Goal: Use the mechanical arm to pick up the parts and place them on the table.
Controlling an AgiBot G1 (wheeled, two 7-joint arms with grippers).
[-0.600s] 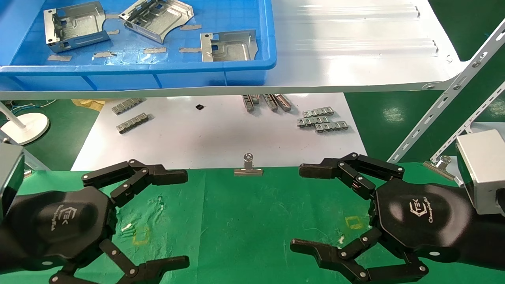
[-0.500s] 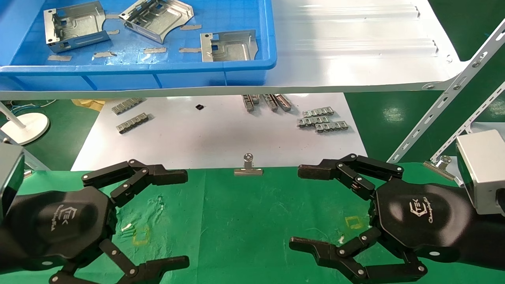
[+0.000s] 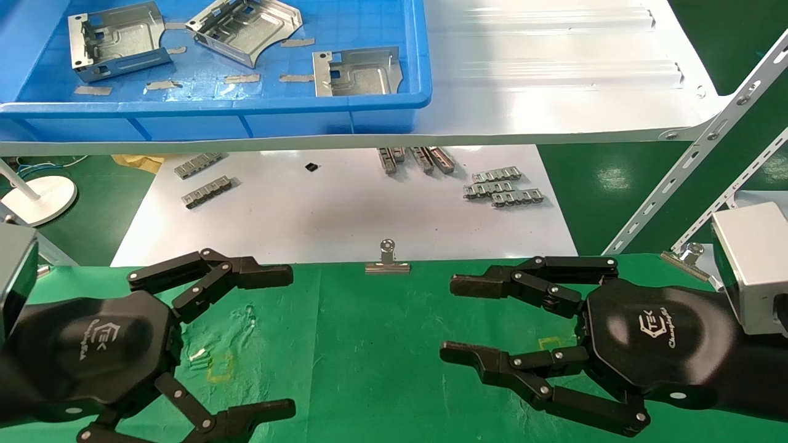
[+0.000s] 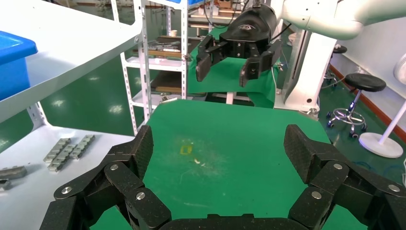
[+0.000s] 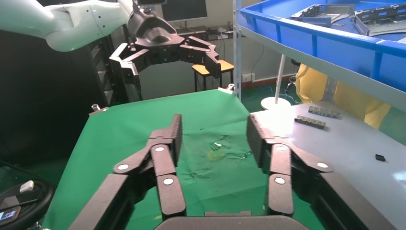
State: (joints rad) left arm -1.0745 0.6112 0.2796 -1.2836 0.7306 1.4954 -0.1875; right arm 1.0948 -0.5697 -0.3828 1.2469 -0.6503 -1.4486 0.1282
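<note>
Three silver-grey parts (image 3: pixel 117 40) (image 3: pixel 246 27) (image 3: pixel 357 71) lie in a blue bin (image 3: pixel 246 117) on the white shelf at the back left. Two of them show in the right wrist view (image 5: pixel 325 12). Both black hands hover high over the green table (image 3: pixel 369 320). My left gripper (image 3: pixel 290 341) is wide open and empty at the near left, also in its wrist view (image 4: pixel 218 148). My right gripper (image 3: pixel 448 319) is open and empty at the near right, its fingers closer together, also in its wrist view (image 5: pixel 214 134). Neither touches a part.
The glossy white shelf (image 3: pixel 554 92) overhangs a white sheet (image 3: pixel 338 209) with small ribbed strips (image 3: pixel 502 187) (image 3: pixel 206 191). Binder clips (image 3: pixel 387 263) (image 3: pixel 686 255) sit at the cloth's far edge. Slanted shelf struts (image 3: pixel 695 154) stand at the right.
My right gripper's fingers have drawn closer together and reach slightly further left. The left hand and the parts have not moved.
</note>
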